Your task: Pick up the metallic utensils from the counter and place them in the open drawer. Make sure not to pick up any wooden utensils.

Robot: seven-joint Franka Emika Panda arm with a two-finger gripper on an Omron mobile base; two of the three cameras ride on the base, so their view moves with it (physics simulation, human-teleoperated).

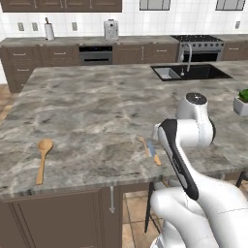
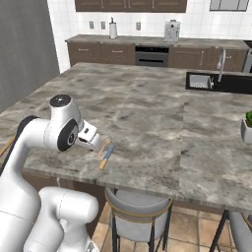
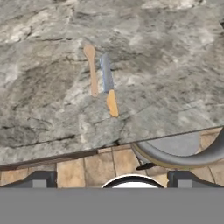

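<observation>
Grey-brown marbled stone makes up the broad surface (image 1: 97, 111) over dark brown cabinets, and near its front edge lie two small slim utensils side by side. One is a golden-yellow utensil with a spoon-like head (image 3: 91, 70), the other a knife with a bluish-grey blade and an orange-yellow handle (image 3: 108, 84); they lie almost parallel, just beside each other, the bluish-grey one reaching closer to the surface's edge. In the left base view the same pair (image 1: 150, 150) rests just beside the white arm's elbow. Well apart from that pair, along the same front edge, lies a large tan wooden spoon with a round bowl and a long straight handle (image 1: 42, 160), its bowl pointing away from the edge. The gripper (image 3: 111, 179) hangs off the surface's edge on the near side of the pair, over the tiled floor and a grey round stool seat (image 3: 175, 151), its two dark fingertips (image 3: 41, 178) spread wide apart with nothing between them
</observation>
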